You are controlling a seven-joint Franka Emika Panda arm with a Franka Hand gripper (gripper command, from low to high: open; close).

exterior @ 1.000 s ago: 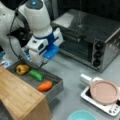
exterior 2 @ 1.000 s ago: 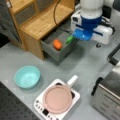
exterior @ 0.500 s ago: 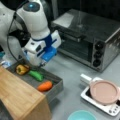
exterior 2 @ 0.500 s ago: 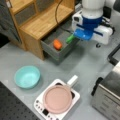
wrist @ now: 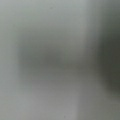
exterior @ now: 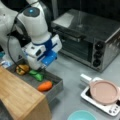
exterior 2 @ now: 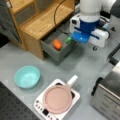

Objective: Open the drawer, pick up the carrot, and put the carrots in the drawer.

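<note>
Grey tabletop (exterior 2: 82, 62) | drawer (exterior: 56, 86) open, carrot (exterior: 45, 86) inside | gripper (exterior: 42, 68) fingers mostly hidden, state unclear

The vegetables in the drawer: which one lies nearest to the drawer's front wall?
The orange carrot. In the open drawer it lies nearest the front wall; the green vegetable is in the middle, and the yellow one is farthest back.

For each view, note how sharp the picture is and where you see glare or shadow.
Wrist view: blank grey blur, darker at its right edge, nothing identifiable. Both front views: soft; the carrot lies in the open drawer; a pale sheen on the toaster oven top.
</note>
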